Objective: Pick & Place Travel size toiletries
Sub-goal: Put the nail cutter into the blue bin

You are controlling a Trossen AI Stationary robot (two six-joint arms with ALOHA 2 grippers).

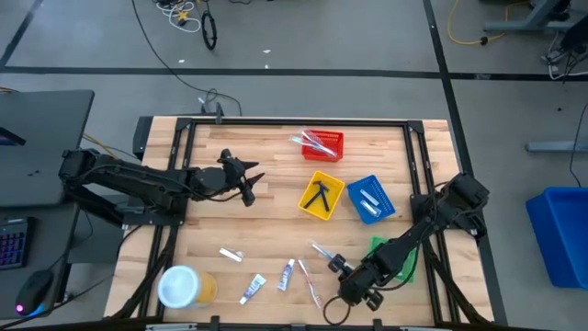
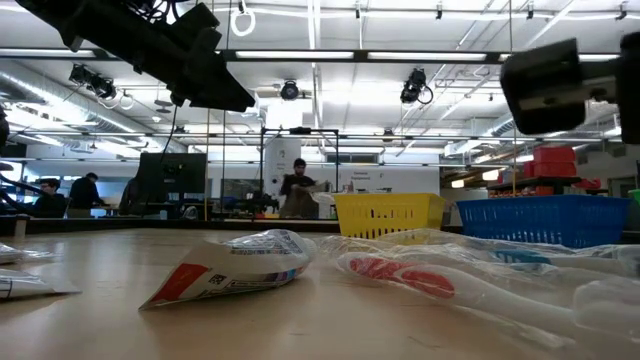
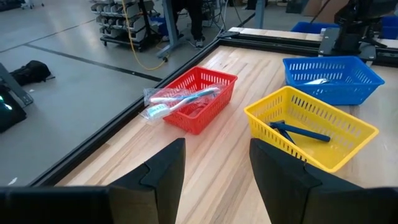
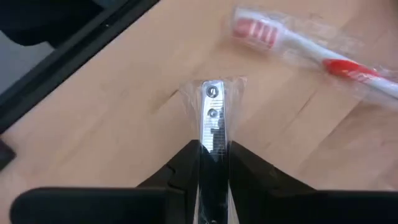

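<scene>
Right gripper (image 4: pixel 213 163): low at the near edge of the table, its jaws closed in on a wrapped metal nail clipper (image 4: pixel 212 118); the clipper ran straight out between the fingertips, its far end lying past them on the wood.
Grip: the fingers pressed both long sides of the clipper; whether it was already off the table could not be told.
Beyond the right jaws: a wrapped red-and-white toothbrush (image 4: pixel 311 50) lay ahead and to one side of the clipper, apart from it.
Left gripper (image 3: pixel 214 177): held above the middle of the table, jaws apart and empty, nothing between them.
Ahead of the left jaws: a red tray (image 3: pixel 202 96) with wrapped toothbrushes sticking out, a yellow tray (image 3: pixel 323 155) holding a dark razor (image 3: pixel 301 132), and a blue tray (image 3: pixel 333 78) farther off with something pale in it.
Done so far: by my reading, three trays already held items, so sorting looked partly finished.
Left to do: small tubes (image 1: pixel 254 289) and a pale packet (image 1: pixel 231 255) lay loose on the near part of the table, well away from both pairs of jaws; the green tray (image 1: pixel 393 257) sat mostly hidden under the right arm.
Step in hand: likely the pick of the clipper, with its placing not yet made.
</scene>
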